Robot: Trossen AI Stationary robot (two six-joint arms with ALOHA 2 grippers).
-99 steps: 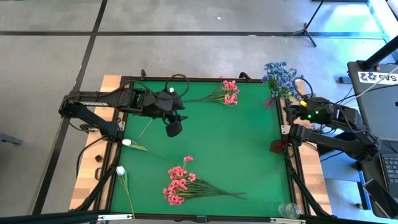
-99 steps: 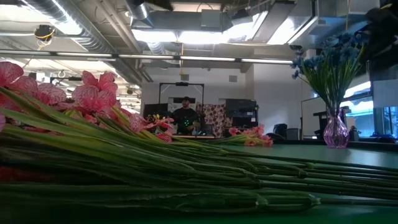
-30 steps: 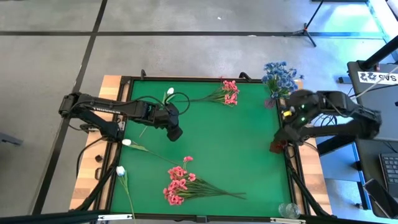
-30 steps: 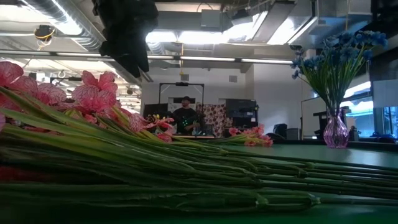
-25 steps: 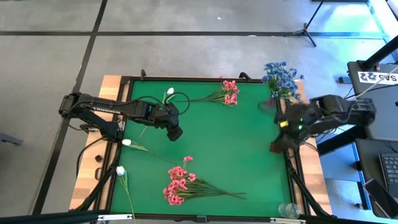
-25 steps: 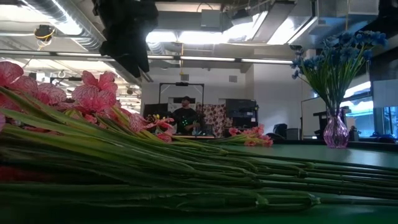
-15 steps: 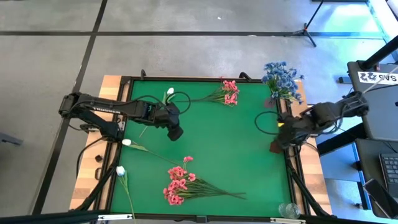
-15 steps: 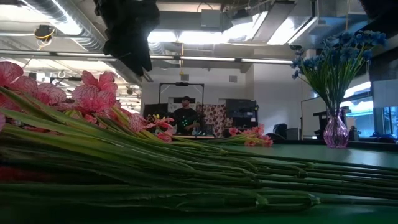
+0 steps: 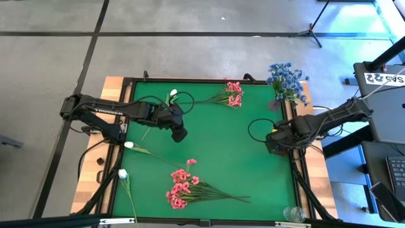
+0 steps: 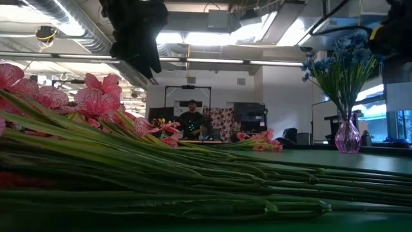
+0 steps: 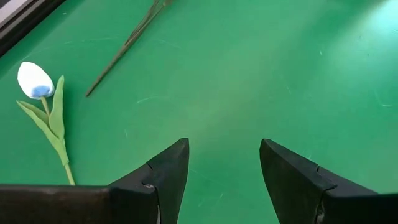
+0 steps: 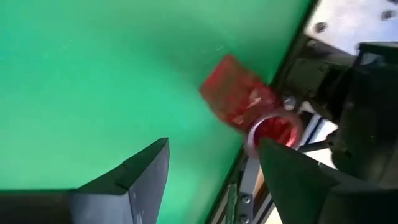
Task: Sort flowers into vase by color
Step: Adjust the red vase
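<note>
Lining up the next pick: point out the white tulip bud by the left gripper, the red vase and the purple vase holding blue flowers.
white tulip bud [image 11: 35, 81], left wrist view, on the bud's head.
red vase [image 12: 239, 98], right wrist view, on its body.
purple vase [image 10: 348, 138], low view, on its bulb.

matt green felt-like table cover [image 9: 215, 145]

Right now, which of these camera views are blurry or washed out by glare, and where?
Right wrist view: the red vase at the mat's edge is smeared by motion blur. Low view: the ceiling lights blow out to white, and the nearest pink flowers and their stems look soft. High view and left wrist view are evenly lit; the white tulip is sharp.
</note>
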